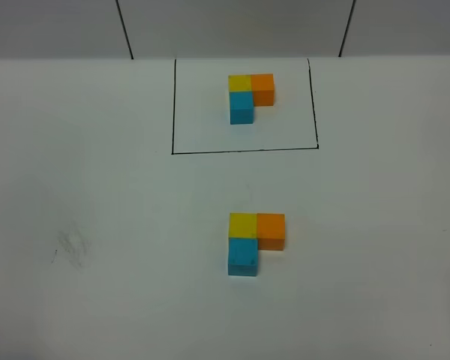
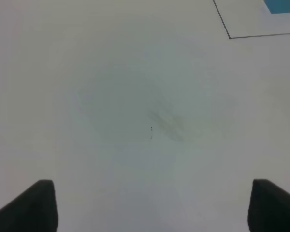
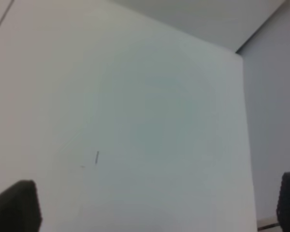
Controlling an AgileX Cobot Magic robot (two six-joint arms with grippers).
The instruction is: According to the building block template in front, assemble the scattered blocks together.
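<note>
The building block template (image 1: pixel 250 95) sits inside a thin black drawn rectangle (image 1: pixel 244 151) at the far middle of the table: yellow corner, orange arm to its right, cyan arm toward the front. The unframed blocks stand joined in the same L nearer the front: yellow (image 1: pixel 243 223), orange (image 1: pixel 271 230), cyan with a tiny dark dot (image 1: pixel 243 256). Neither gripper shows in the exterior high view. My left gripper (image 2: pixel 150 205) is open and empty over bare table; a corner of the frame (image 2: pixel 230 36) and a bit of the cyan template cube (image 2: pixel 280 5) show there. My right gripper (image 3: pixel 150 205) is open and empty.
The white table (image 1: pixel 97 187) has a faint grey smudge (image 1: pixel 69 246) at the front left, also in the left wrist view (image 2: pixel 169 123). The right wrist view shows the table's edge (image 3: pixel 246 145) and a small dark mark (image 3: pixel 97 156). A grey wall (image 1: pixel 232 26) stands behind.
</note>
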